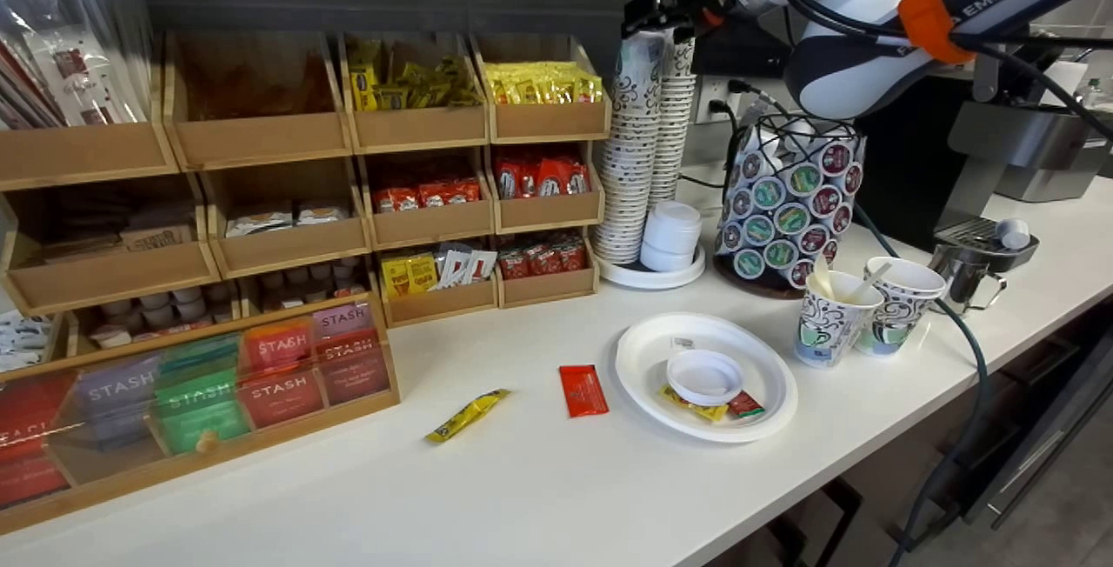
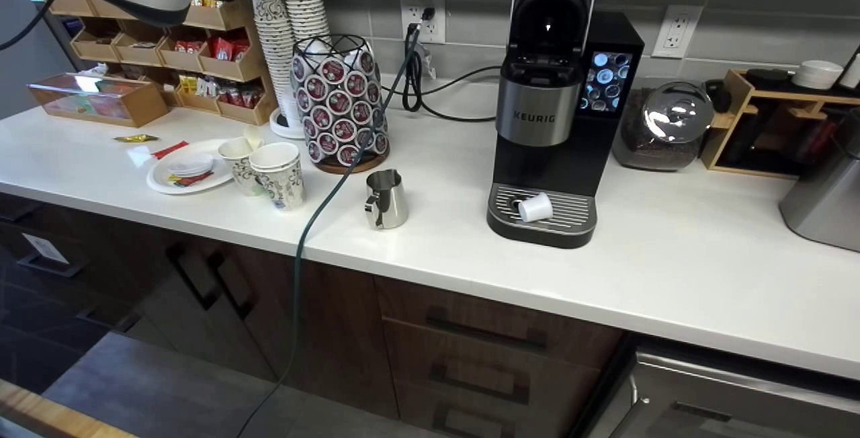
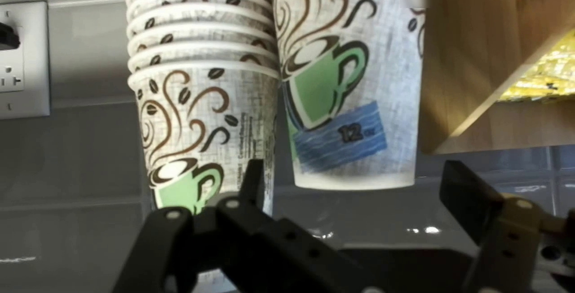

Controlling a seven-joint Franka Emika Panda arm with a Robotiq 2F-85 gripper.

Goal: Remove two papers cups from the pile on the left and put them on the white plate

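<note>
White counter (image 1: 417, 497): white plate (image 1: 767, 367), red packet (image 1: 583, 390), pitcher (image 2: 393, 204).

Taller column (image 3: 204, 117) and wooden bin (image 3: 462, 55) flanking pile (image 3: 348, 82), room between fingers (image 3: 467, 196)

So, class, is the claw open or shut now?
Open. In the wrist view, the claw has its fingers standing wide apart; the base of the cup marked 12 shows in the gap between them.

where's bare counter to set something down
Bare white counter lies between the slim yellow packet and the front edge, and between the shiny steel pitcher and black coffee maker. Crowded: the round white plate, beside loose patterned paper cups.
</note>
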